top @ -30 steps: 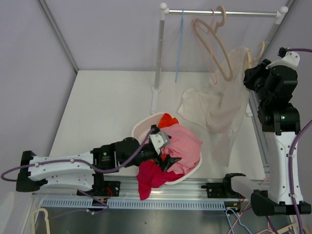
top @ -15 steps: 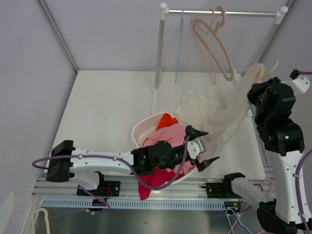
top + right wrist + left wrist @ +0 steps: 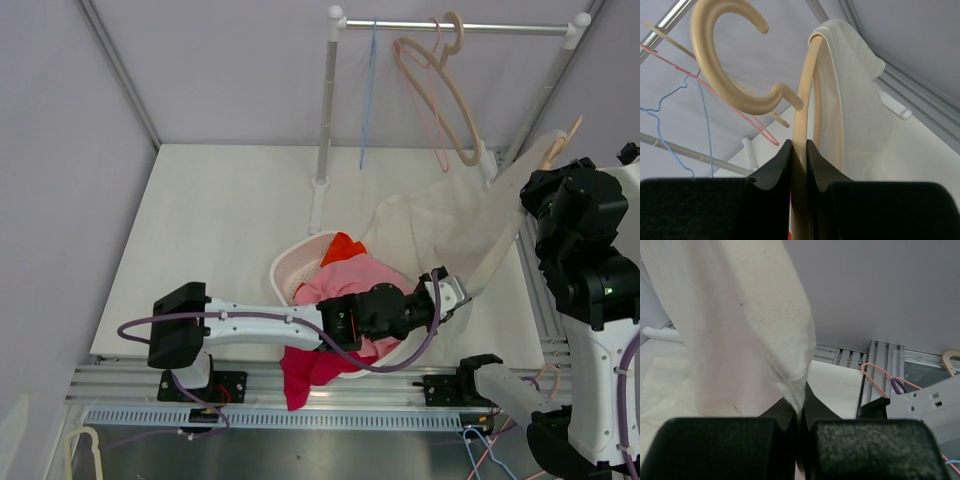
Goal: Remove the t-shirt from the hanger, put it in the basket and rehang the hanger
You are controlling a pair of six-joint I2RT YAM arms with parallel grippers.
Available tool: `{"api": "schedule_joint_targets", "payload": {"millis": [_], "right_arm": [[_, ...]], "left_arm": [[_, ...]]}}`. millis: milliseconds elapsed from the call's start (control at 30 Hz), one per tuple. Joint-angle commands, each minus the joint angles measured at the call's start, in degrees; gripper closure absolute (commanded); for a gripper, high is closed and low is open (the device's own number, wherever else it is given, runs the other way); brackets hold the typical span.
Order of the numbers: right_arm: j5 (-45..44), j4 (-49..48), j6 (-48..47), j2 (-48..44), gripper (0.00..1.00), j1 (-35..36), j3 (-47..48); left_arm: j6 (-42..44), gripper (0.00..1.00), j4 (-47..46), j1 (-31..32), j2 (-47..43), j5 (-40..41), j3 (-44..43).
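The cream t-shirt (image 3: 440, 225) stretches as a band from the beige hanger (image 3: 562, 148) at the right down to the basket's right side. My right gripper (image 3: 545, 180) is shut on the hanger's arm (image 3: 801, 115), just below its hook, and the shirt's shoulder (image 3: 855, 100) is draped over the other arm. My left gripper (image 3: 462, 290) is shut on the shirt's lower edge; in the left wrist view a corner of the cloth (image 3: 740, 330) runs down between the closed fingers (image 3: 840, 445).
A white basket (image 3: 290, 270) with pink and red clothes sits under my left arm. The clothes rack's rail (image 3: 500, 28) carries a beige hanger (image 3: 445, 90), a pink one and a blue one (image 3: 368, 90). Its post (image 3: 324, 110) stands mid-table. Loose hangers (image 3: 480, 450) lie by the right base.
My left arm swung right from the basket to the shirt's lower edge and shut on it. My right arm carried the hanger right and nearer, pulling the shirt taut.
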State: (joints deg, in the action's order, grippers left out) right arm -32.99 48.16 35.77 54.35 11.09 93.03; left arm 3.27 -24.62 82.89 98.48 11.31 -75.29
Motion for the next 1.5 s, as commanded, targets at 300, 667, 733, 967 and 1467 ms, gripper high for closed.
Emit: {"api": "schedule_joint_targets", "payload": {"millis": [300,667,733,967,1467], "right_arm": [[13.8,10.12,11.6,11.57,1.0,-16.58,12.09],[17.52,7.83,9.5,10.35,1.0,-11.88,17.88],[27.66,12.79,8.1,14.35,1.0,-13.72,29.83],[41.78,15.91,4.84,13.08,1.0,-13.2,30.3],[48.02,18.2,-6.32,2.0,1.0,-13.03,27.9]], "left_arm": [[14.58,0.99,-20.63,9.04,-24.88,-8.75,23.59],[5.01,0.99,-11.86,2.81,-21.31,-8.12,23.52],[1.24,0.99,-7.15,-0.78,-17.3,-9.04,19.51],[-18.1,0.99,15.25,-12.74,-9.1,-18.77,0.43],[-16.9,0.99,50.1,-18.2,3.12,-16.5,-52.23]]}}
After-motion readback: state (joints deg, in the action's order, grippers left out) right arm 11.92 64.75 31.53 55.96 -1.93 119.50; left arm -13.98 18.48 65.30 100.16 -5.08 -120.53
